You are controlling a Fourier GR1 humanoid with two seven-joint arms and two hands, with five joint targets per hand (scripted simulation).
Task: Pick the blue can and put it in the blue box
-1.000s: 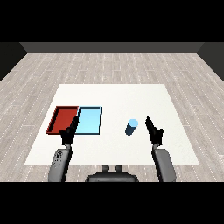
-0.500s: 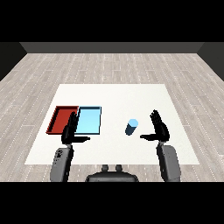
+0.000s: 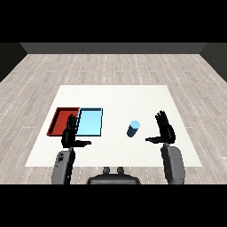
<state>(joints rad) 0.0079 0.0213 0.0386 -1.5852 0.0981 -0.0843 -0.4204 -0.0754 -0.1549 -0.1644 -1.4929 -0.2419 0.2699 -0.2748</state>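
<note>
Change: since a second ago the right hand (image 3: 165, 130) has opened out from a more upright, narrower pose, with the thumb now reaching toward the blue can (image 3: 133, 129); the left hand has opened out too, its thumb now out to the right; the can and the trays sit where they were.
Right hand: fingers straight and spread wide, palm turned toward the can, thumb pointing at it; near the can on its right side but apart from it, holding nothing.
Left hand: fingers straight, thumb out to the side, holding nothing; it hovers at the near edge of the two trays, overlapping them in the head view.
Blue can: stands upright on the white surface (image 3: 115, 95), between the blue tray (image 3: 91, 122) and the right hand, touched by neither.
Trays: red tray (image 3: 60, 119) at the left and blue tray just beside it, touching side by side; both hold nothing as far as can be seen.
Progress: early; the approach is under way, but the can is not yet grasped.
Left to do: close the right hand round the can, lift it, carry it left over the surface, and set it in the blue tray.
Next move, as a judgement: the right hand needs to slide left until the can sits between thumb and fingers.
</note>
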